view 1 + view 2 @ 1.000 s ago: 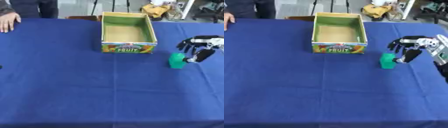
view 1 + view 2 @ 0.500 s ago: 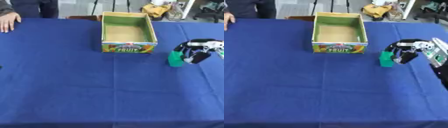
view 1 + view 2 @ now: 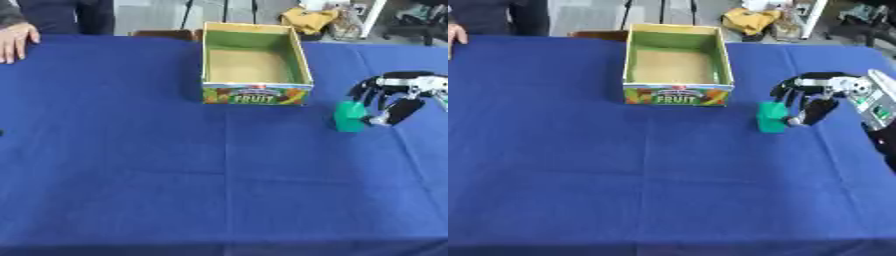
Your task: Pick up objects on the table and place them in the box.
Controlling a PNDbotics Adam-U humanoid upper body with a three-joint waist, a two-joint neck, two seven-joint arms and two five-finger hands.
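Note:
A small green block-shaped object (image 3: 349,116) stands upright on the blue table, right of the box. The box (image 3: 255,95) is an open cardboard carton with a green inside and a "FRUIT" label on its front; nothing lies in it. My right hand (image 3: 809,98) comes in from the right edge and hovers just right of the green object, fingers spread and curved toward it, thumb low beside it. The fingers are not closed round it. My left hand shows in no view.
The blue cloth (image 3: 175,175) covers the whole table. A person's hand (image 3: 16,40) rests on the far left edge. Chairs and clutter stand beyond the far edge, behind the box.
My right hand has stayed at about the same height and place by the green object's right side. The object has shifted slightly; the box has not moved.

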